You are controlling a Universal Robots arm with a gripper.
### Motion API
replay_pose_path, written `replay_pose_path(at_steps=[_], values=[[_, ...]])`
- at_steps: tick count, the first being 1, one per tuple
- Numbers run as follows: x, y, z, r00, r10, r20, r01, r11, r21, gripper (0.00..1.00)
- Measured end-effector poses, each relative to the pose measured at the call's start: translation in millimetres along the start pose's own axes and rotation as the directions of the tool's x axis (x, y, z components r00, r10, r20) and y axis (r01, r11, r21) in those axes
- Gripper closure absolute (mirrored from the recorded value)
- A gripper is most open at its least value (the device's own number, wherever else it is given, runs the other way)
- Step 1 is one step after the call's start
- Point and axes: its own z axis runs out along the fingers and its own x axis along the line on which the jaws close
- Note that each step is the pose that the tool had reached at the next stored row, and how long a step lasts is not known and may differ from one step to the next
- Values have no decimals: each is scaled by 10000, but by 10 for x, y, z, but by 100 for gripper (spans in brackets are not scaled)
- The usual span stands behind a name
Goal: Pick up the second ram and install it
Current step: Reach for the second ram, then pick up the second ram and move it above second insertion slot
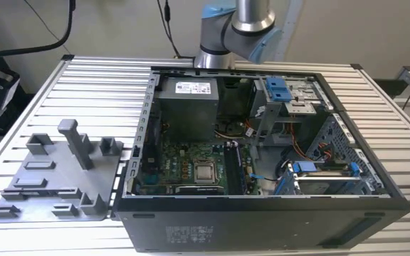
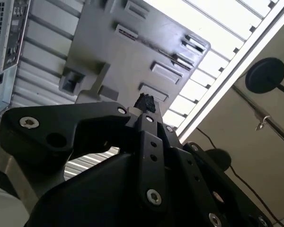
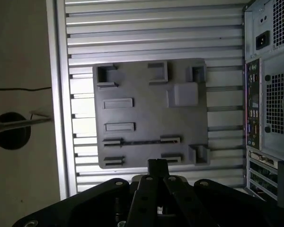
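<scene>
The gripper [image 3: 157, 165], pressed together and empty, hangs over the fixture plate [image 1: 48, 176] at the computer case's [image 1: 262, 224] nine o'clock; the second ram [image 3: 142, 141] sits slotted there for pickup.

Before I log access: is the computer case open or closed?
Open: the computer case has no cover on top; its motherboard lies exposed.

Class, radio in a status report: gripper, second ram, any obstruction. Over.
Gripper above fixture plate, clear of it. Second ram lying on the plate, not picked up. Nothing blocking it.
</scene>
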Motion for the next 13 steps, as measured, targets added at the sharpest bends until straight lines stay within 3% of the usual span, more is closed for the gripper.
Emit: replay_pose_path(at_steps=[13], values=[[0,0,0,10000,28,3,-28,10000,0,89]])
